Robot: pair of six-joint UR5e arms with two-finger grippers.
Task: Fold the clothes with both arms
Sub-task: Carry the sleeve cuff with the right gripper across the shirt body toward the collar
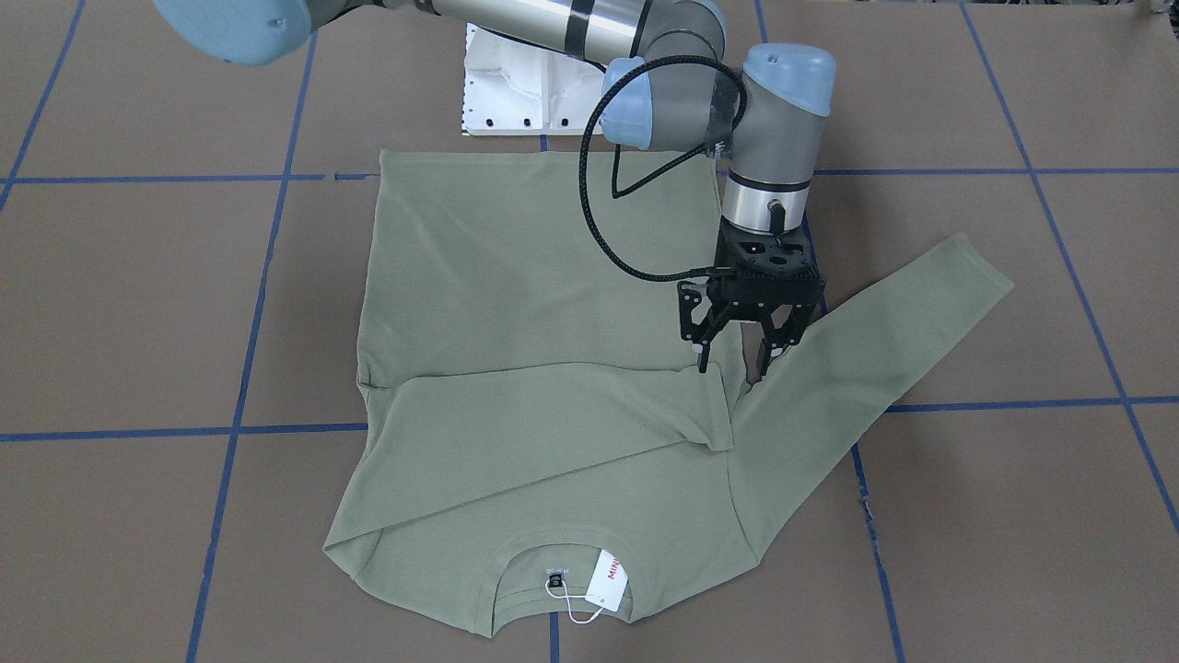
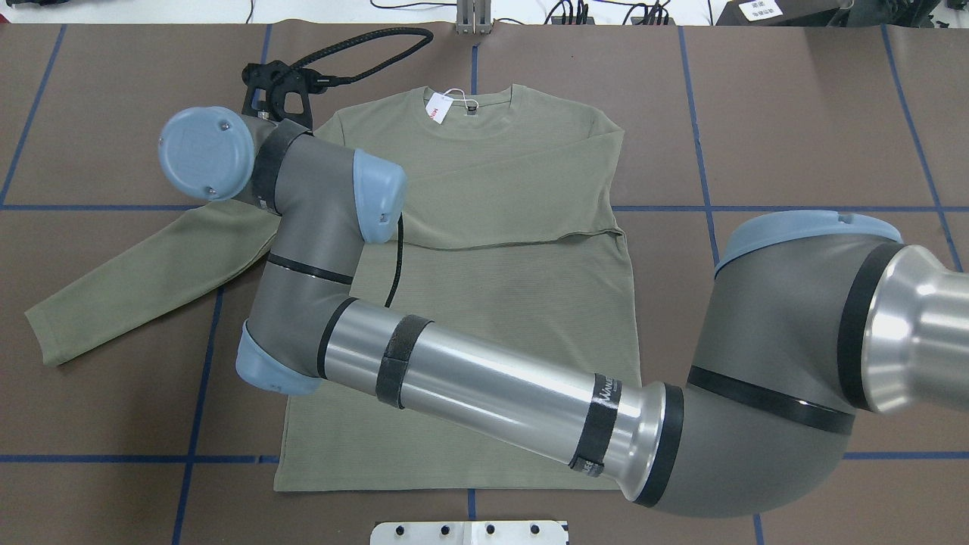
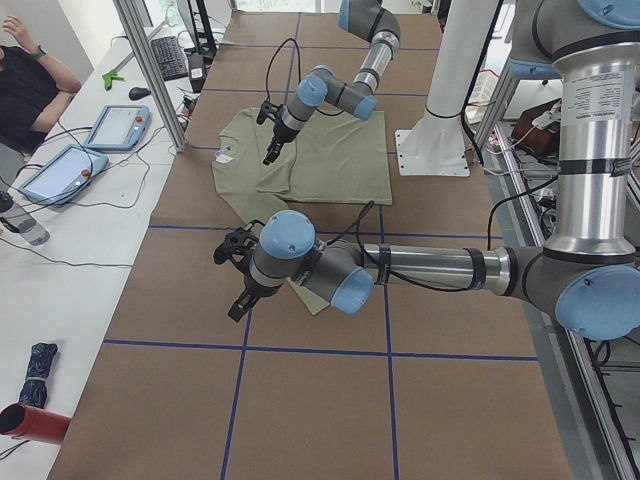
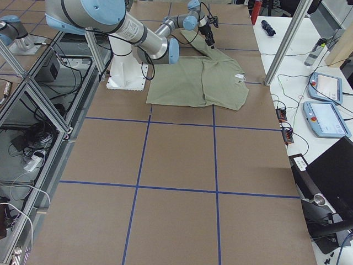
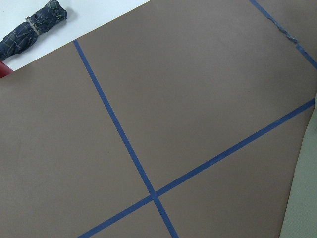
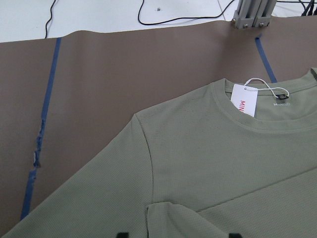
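One sleeve: we are seeing it slanting leftward from the wide, empty right end effector.
Left end effector: hovering nearer its cuff, opening unclear.

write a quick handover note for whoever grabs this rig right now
The right gripper is open and empty, reaching across over the cuff of the folded sleeve.
The left gripper hovers over bare table beside the spread sleeve; I cannot tell if it is open or shut.
The shirt lies flat, with the hang tag at the collar.
Done: one sleeve folded across the chest.
Left: the spread sleeve, then the body.
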